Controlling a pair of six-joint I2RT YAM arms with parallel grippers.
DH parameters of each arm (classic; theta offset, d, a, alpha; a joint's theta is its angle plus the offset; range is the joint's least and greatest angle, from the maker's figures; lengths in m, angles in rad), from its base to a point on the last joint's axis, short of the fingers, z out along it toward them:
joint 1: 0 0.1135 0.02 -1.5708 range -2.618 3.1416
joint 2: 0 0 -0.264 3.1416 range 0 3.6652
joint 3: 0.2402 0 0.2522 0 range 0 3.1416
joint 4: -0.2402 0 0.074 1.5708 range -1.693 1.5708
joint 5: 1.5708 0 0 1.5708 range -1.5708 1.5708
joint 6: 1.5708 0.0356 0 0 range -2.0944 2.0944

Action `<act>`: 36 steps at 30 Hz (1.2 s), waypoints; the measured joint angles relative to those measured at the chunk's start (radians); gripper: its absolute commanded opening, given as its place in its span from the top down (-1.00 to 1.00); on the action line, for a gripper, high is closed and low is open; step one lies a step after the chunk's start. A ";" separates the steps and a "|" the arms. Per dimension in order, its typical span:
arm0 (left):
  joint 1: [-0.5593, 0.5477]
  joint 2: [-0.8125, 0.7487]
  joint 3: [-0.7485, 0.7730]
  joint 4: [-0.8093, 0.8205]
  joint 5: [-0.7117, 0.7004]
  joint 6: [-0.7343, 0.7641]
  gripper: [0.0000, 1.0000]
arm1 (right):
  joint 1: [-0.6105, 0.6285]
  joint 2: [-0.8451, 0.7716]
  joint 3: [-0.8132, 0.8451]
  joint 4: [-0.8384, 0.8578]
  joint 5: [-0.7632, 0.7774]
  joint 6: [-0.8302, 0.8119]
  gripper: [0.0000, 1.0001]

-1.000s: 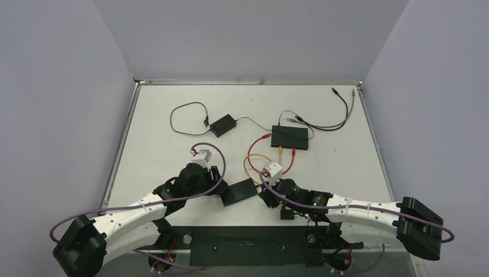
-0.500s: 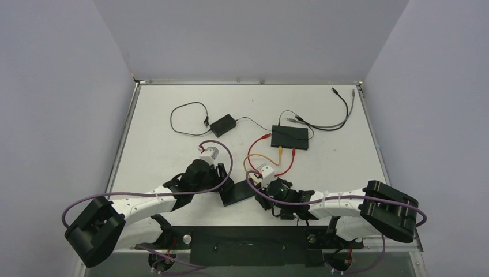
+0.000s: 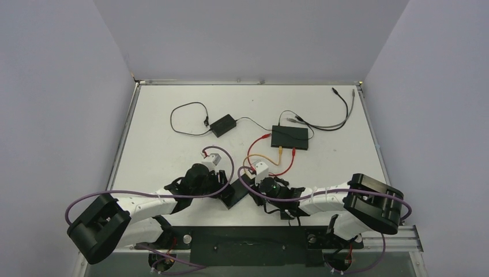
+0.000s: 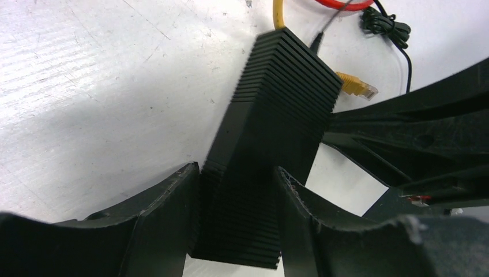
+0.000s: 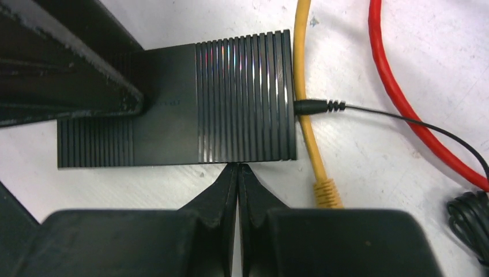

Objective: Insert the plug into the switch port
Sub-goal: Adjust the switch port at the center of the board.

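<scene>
A black ribbed switch (image 3: 239,194) lies at the table's near middle, between my two grippers. My left gripper (image 4: 237,173) is part open round the switch (image 4: 277,109), one finger on each long side. My right gripper (image 5: 237,167) is shut and empty, its tips touching the switch's (image 5: 230,98) near side. A yellow cable (image 5: 304,69) runs along the switch's end, and its plug (image 4: 357,88) lies loose on the table beside the switch. A thin black power plug (image 5: 316,106) sits in the switch's end face.
A second black switch (image 3: 290,137) at the back middle has red and yellow cables plugged in. A red cable (image 5: 403,98) loops to the right. A black adapter (image 3: 222,124) and grey cables (image 3: 337,118) lie further back.
My left gripper has moved right and come down round the switch. My right gripper has moved left up to the switch's side. The switch has turned a little.
</scene>
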 measured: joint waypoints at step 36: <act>-0.002 -0.559 -0.059 -0.383 -0.013 -0.091 -0.16 | -0.224 -0.524 0.177 -0.364 0.391 -0.285 -0.19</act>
